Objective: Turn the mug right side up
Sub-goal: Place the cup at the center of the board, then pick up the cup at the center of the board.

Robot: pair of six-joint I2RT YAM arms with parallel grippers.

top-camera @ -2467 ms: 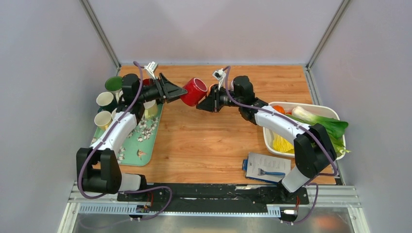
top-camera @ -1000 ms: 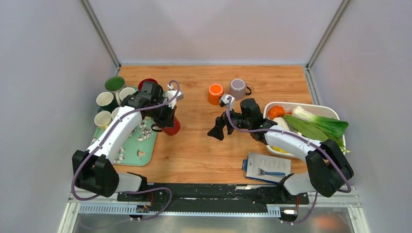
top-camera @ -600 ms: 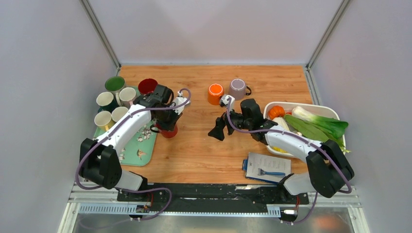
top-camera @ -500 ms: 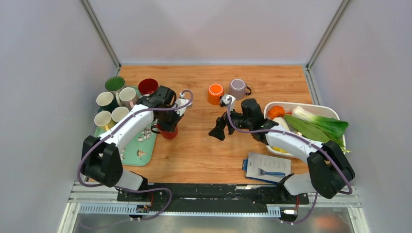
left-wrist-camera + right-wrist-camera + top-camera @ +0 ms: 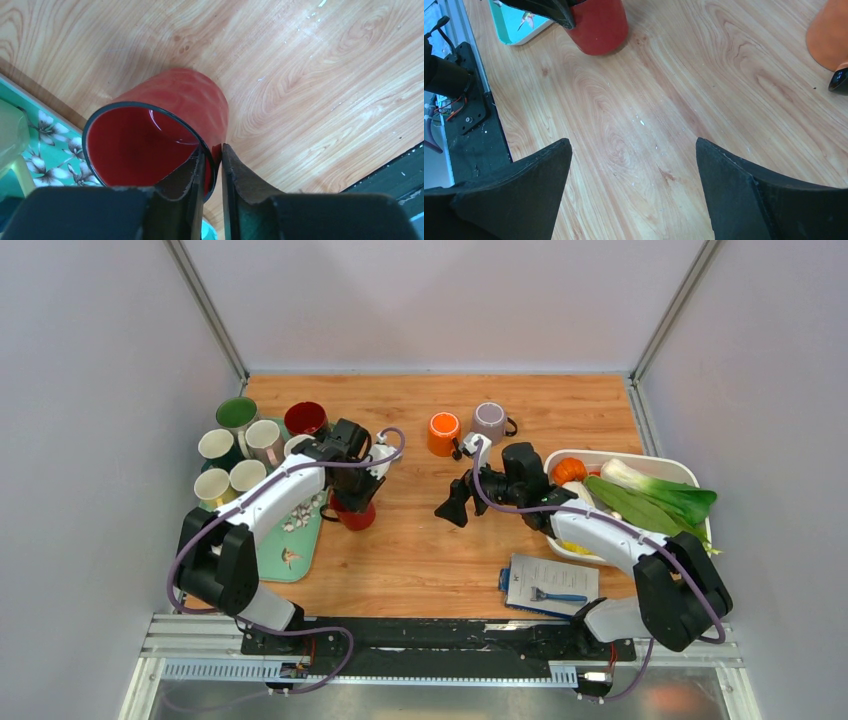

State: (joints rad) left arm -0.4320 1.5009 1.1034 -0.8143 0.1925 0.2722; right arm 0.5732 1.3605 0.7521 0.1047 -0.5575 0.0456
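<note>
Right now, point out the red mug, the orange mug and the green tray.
red mug (image 5: 192,100), left wrist view, on its outer side wall.
orange mug (image 5: 443,430), top external view, on its upward-facing end.
green tray (image 5: 270,542), top external view, on a bare patch near its front edge.

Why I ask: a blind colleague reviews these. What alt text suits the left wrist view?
A red mug stands upright on a wooden table, seen from above into its open mouth, with the left gripper's two fingers straddling its near rim, one inside and one outside. A teal floral tray edges in at left.
</note>
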